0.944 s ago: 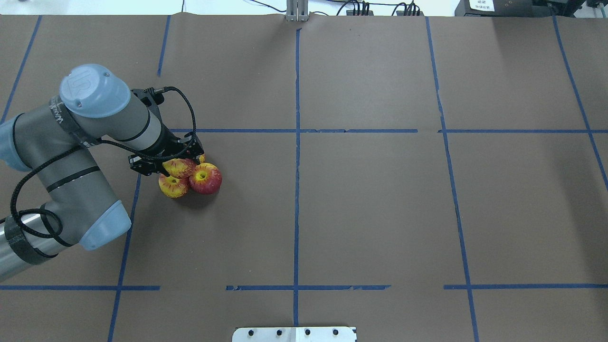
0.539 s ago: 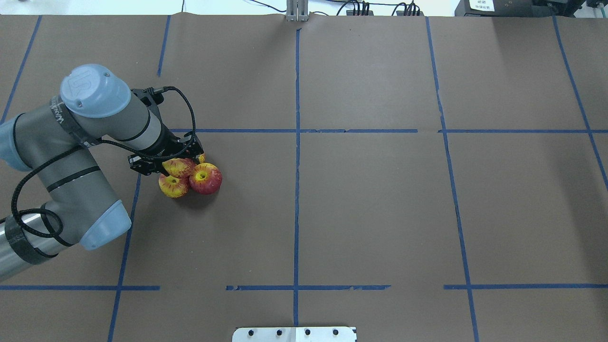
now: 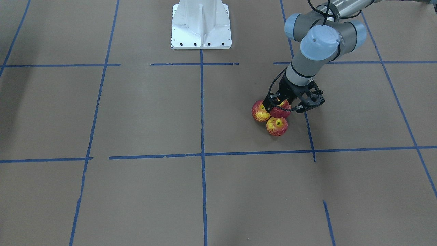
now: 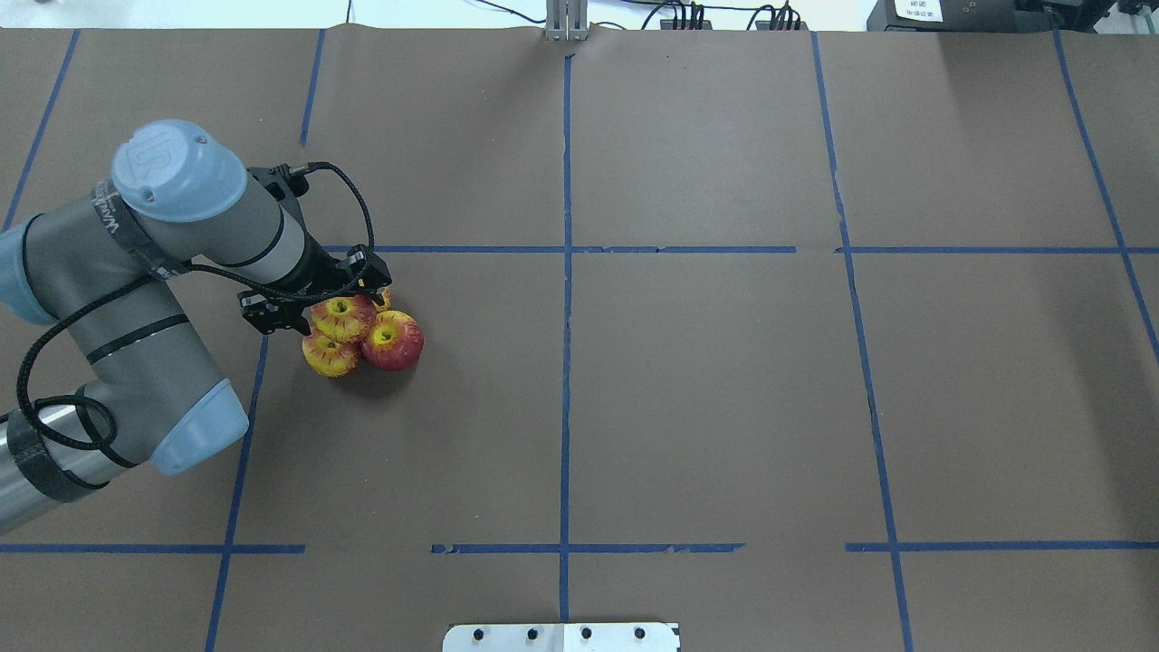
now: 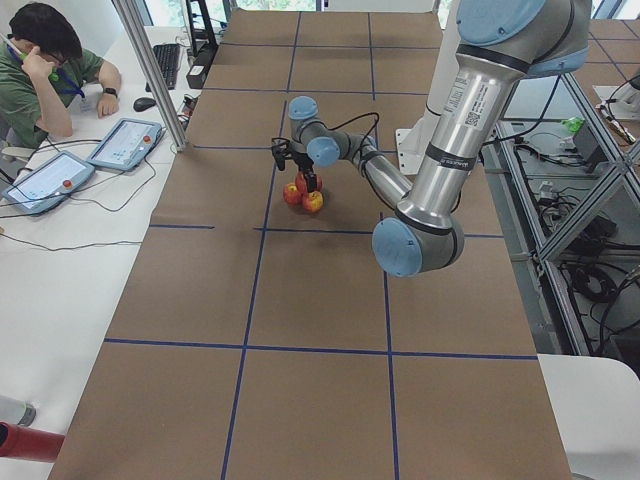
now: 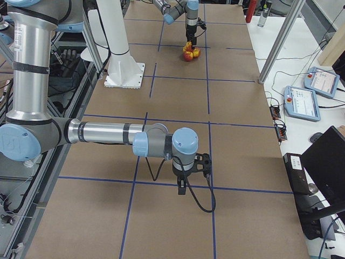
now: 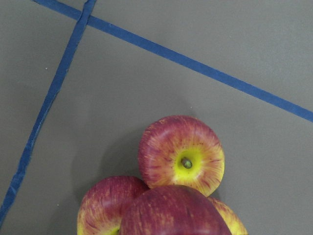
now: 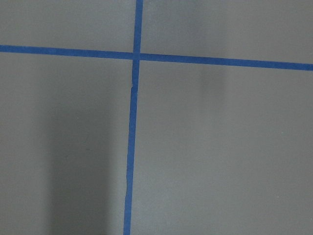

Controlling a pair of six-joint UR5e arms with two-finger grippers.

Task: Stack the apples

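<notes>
Four red-and-yellow apples sit in a tight pile on the left of the table. The top apple [image 4: 343, 317] rests stem-up on three others: one in front [image 4: 330, 356], one to the right [image 4: 392, 340], and one behind [image 4: 385, 297], mostly hidden. My left gripper [image 4: 321, 302] hangs just over the top apple [image 3: 280, 111], jaws spread and open, holding nothing. In the left wrist view the top apple [image 7: 173, 210] is close below, with another apple [image 7: 182, 154] beyond it. My right gripper [image 6: 186, 186] shows only in the exterior right view, pointing down over bare table. It is open.
Brown paper with blue tape lines [image 4: 566, 272] covers the table. The white robot base mount [image 3: 201, 24] stands at the robot's edge. An operator [image 5: 45, 60] sits with tablets [image 5: 125, 145] at a side table beyond the far edge.
My left gripper has lifted slightly up and back off the top apple. That apple stays on the pile, its yellow stem dimple now showing. The other apples have not moved.
</notes>
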